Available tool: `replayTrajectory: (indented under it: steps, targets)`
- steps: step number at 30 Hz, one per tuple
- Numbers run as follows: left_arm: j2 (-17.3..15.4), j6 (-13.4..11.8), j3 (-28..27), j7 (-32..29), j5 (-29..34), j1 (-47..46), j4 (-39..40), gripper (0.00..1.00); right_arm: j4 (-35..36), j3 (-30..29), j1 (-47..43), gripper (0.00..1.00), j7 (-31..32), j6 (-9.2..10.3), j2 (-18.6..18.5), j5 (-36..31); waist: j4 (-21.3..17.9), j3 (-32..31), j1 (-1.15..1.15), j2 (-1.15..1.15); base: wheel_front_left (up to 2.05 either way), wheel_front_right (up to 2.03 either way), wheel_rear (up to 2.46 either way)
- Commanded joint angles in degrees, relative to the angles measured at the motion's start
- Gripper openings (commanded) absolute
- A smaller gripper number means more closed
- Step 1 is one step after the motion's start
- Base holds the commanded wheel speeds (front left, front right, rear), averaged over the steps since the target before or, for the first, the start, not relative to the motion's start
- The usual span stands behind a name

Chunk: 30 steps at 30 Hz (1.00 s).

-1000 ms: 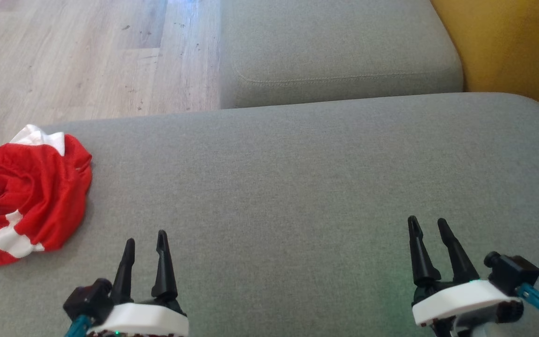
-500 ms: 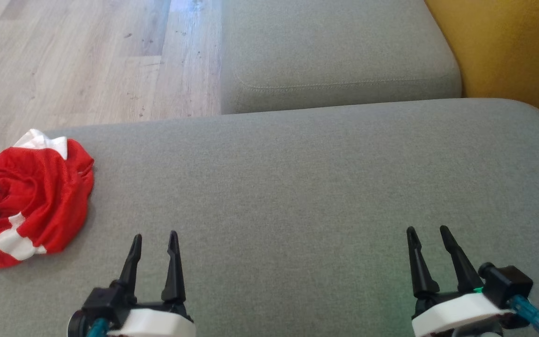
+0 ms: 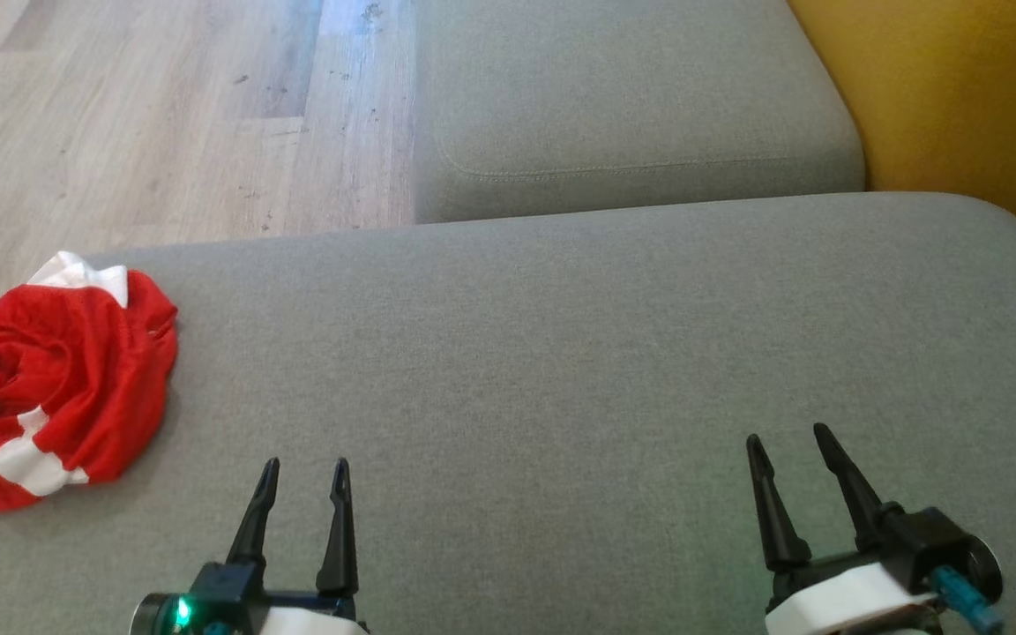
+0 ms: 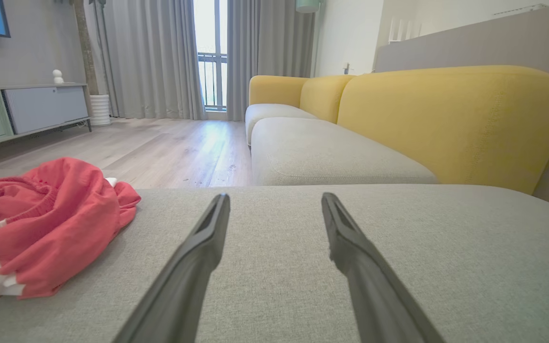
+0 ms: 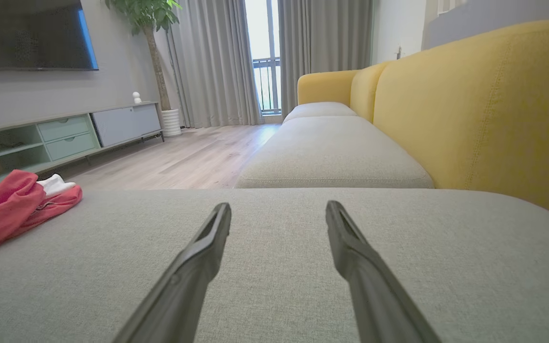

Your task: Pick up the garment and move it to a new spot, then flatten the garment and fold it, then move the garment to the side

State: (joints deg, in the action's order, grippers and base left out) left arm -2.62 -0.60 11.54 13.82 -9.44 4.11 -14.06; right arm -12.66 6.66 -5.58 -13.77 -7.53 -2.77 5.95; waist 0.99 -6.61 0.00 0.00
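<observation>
The garment [image 3: 58,388] is a crumpled red shirt with white stripes, lying in a heap at the far left edge of the grey sofa cushion [image 3: 561,353]. It also shows at the left in the left wrist view [image 4: 41,224] and the right wrist view [image 5: 12,207]. My left gripper [image 3: 305,467] hovers open at the lower left, to the right of the garment and apart from it. My right gripper [image 3: 786,437] stands open at the lower right over bare cushion. Nothing is between either pair of fingers [image 4: 208,233] [image 5: 212,233].
A second grey seat cushion [image 3: 631,97] lies beyond the near one, with a yellow backrest [image 3: 958,97] along the right. Wooden floor [image 3: 146,115] runs past the cushion's left and far edges. A low TV cabinet [image 5: 65,133] stands across the room.
The head camera has shifted slightly. Both grippers sit a little lower in the view, and the left one has moved slightly right. The garment has not moved.
</observation>
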Motion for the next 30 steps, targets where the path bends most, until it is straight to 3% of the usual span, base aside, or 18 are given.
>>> replayTrajectory:
  steps: [1, 17, 30]
  targets:
    - [-0.26, -0.66, -1.24, 1.18, 1.69, -1.90, 1.58, 1.00, 2.34, 1.49, 0.65, 1.00, -1.23, 0.04, -0.22, -2.19, 0.05, -0.14, 0.00, 0.00, 0.00, 0.00, 0.00]
    - [-0.26, -0.53, -1.78, 1.18, 2.22, -2.29, -0.04, 1.00, 2.15, 0.49, 0.35, 1.00, -1.23, 0.04, -0.12, -1.74, 1.58, -0.28, 0.00, 0.00, 0.00, 0.00, 0.00]
    - [-0.29, -0.49, -4.53, 1.18, 4.17, -2.32, 0.13, 1.00, 2.15, 1.35, -0.03, 1.00, -1.23, 0.04, -0.11, -0.67, 11.73, 0.93, 0.00, 0.00, 0.00, 0.00, 0.00]
